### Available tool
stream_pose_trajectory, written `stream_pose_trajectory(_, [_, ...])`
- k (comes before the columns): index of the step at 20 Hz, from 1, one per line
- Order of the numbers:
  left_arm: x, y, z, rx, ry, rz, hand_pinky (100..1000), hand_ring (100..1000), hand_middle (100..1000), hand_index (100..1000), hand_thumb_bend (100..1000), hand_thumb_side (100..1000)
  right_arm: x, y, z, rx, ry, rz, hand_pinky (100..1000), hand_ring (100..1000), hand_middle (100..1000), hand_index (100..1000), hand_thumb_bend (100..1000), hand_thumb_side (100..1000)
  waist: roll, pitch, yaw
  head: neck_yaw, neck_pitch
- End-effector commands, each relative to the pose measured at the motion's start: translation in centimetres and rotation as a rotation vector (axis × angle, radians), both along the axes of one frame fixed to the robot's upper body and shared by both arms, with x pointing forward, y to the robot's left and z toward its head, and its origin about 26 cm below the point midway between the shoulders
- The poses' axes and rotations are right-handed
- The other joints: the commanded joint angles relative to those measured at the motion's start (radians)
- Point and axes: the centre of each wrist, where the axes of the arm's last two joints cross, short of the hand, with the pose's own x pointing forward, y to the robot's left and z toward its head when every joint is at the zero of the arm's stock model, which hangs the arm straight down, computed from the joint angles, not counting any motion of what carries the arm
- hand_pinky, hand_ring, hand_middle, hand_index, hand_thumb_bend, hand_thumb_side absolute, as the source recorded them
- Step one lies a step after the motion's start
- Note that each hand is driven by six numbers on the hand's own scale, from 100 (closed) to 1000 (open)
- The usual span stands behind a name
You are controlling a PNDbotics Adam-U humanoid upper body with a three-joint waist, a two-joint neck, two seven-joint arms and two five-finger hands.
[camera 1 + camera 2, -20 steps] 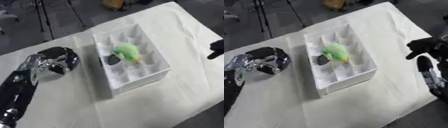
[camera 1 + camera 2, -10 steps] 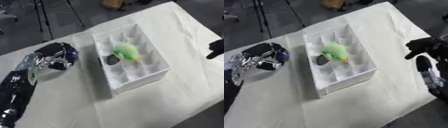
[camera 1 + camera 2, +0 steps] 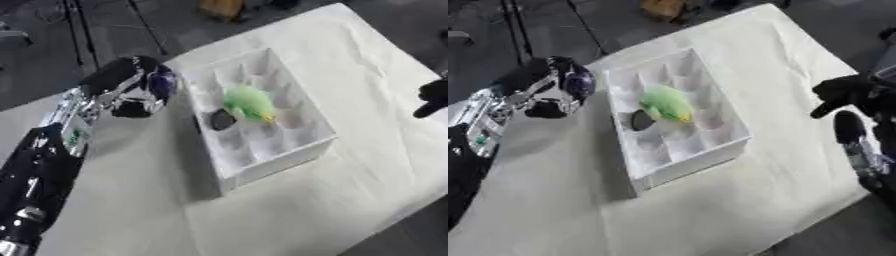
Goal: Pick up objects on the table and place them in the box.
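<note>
A white box [image 3: 276, 163] with a grid of compartments lies askew in the middle of the table. In it rest a green rounded object with a yellow tip [image 3: 248, 102] and, beside it, a small dark item [image 3: 221, 120]. My left hand [image 3: 121, 86] hovers just left of the box's far corner, its fingers curled round a dark purple object [image 3: 163, 83]. At the right edge, my right hand [image 3: 847, 90] hangs over the table, apart from the box.
A cream cloth [image 3: 289, 210] covers the table, and its far edge runs close behind the box. Beyond it on the dark floor stand thin stand legs [image 3: 77, 25] and a yellowish-brown thing [image 3: 222, 7].
My left hand has risen and moved a little right, toward the box's far left corner, still curled on the dark object. The right hand has stayed where it was.
</note>
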Motion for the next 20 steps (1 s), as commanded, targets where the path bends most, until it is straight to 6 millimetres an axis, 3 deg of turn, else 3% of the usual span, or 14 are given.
stream_pose_trajectory(1, [0.3,-1.5,1.5,-0.044,-0.057,-0.086,797,453,488,617,100,468,-0.2,0.3,1.2,-0.004,-0.047,0.034,756,576,704,816,181,714,-0.008,-0.024,-0.008,0.007,-0.007])
stream_pose_trajectory(2, [0.3,-1.9,1.5,-0.052,-0.059,-0.113,803,466,500,627,100,534,-0.1,0.3,1.2,-0.003,-0.05,0.04,756,577,705,816,181,715,-0.008,-0.024,-0.01,0.007,-0.007])
stream_pose_trajectory(5, [0.2,-2.9,1.6,-0.049,-0.051,-0.19,806,475,507,633,100,570,-0.1,0.4,1.4,0.001,-0.061,0.056,756,577,705,816,180,715,-0.007,-0.024,-0.016,0.008,-0.006])
stream_pose_trajectory(6, [0.2,-3.0,1.7,-0.05,-0.046,-0.205,807,503,527,652,100,658,-0.1,0.4,1.5,0.002,-0.062,0.059,755,578,705,816,180,715,-0.006,-0.025,-0.017,0.008,-0.005])
stream_pose_trajectory(16, [-0.5,-4.6,2.6,0.024,-0.058,-0.271,788,528,553,677,100,652,0.0,0.5,1.6,0.002,-0.064,0.073,755,578,704,816,179,715,-0.005,-0.028,-0.027,0.005,-0.006])
stream_pose_trajectory(20, [-0.5,-5.6,2.6,0.045,-0.074,-0.281,778,533,559,685,100,640,0.1,0.7,1.8,0.002,-0.071,0.088,755,579,705,816,179,716,-0.007,-0.027,-0.051,0.008,-0.011])
